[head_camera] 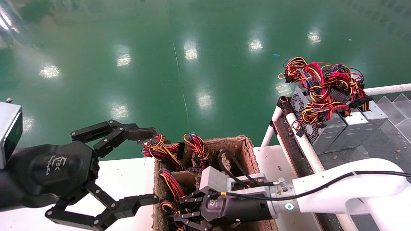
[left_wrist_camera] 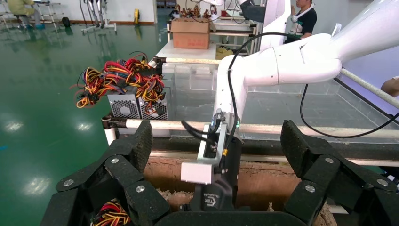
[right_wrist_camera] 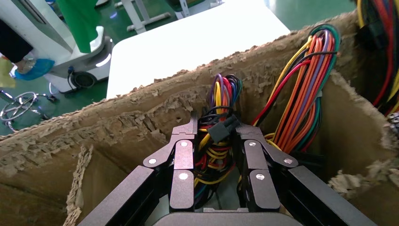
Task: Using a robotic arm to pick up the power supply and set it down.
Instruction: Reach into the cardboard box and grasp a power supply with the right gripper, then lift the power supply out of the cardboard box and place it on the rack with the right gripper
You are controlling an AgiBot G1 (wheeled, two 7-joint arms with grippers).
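Observation:
My right gripper point(head_camera: 175, 213) point(right_wrist_camera: 219, 129) reaches down into a torn cardboard box point(head_camera: 244, 144) point(right_wrist_camera: 117, 127). Its fingers are shut close on the power supply point(right_wrist_camera: 214, 155), with the red, yellow and black wire bundle packed between them. A bit of grey casing shows under the wires; the rest of the unit is hidden in the box. My left gripper point(head_camera: 152, 166) point(left_wrist_camera: 217, 134) hangs wide open just left of the box, holding nothing. In the left wrist view the right arm point(left_wrist_camera: 301, 59) comes down into the box.
Other wire bundles point(head_camera: 160, 149) point(right_wrist_camera: 301, 94) poke out of neighbouring box compartments. The box stands on a white table point(head_camera: 128, 179). To the right, three grey power supplies point(head_camera: 334, 125) under tangled wires point(head_camera: 321, 80) sit on a rack behind a white pipe rail point(head_camera: 301, 138). Green floor lies beyond.

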